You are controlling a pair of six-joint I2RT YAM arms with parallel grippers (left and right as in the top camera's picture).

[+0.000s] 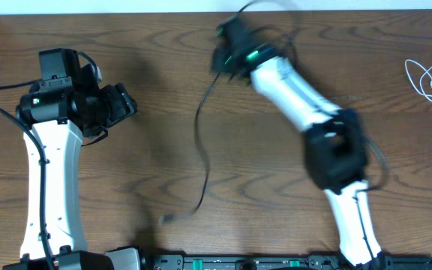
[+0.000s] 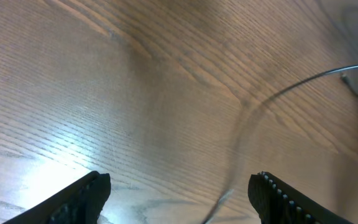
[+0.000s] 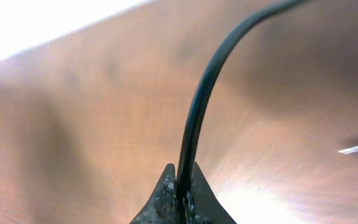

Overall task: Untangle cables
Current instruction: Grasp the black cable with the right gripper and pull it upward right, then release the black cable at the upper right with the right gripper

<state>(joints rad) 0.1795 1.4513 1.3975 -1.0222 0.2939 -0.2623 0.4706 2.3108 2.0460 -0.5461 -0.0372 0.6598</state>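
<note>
The black cable [image 1: 199, 142] hangs from my right gripper [image 1: 222, 58] at the table's far middle and trails down to a plug end near the front [image 1: 167, 218]. In the right wrist view the gripper [image 3: 180, 182] is shut on the black cable [image 3: 197, 118], which arcs up and to the right. The white cable [image 1: 430, 81] lies coiled at the far right edge, apart from the black one. My left gripper [image 1: 120, 105] is open at the left, empty; in the left wrist view [image 2: 179, 186] the black cable [image 2: 247, 118] curves past, blurred.
The right arm [image 1: 328, 142] stretches diagonally across the table's right half. The left arm [image 1: 47, 172] stands along the left side. A dark rail [image 1: 261, 262] runs along the front edge.
</note>
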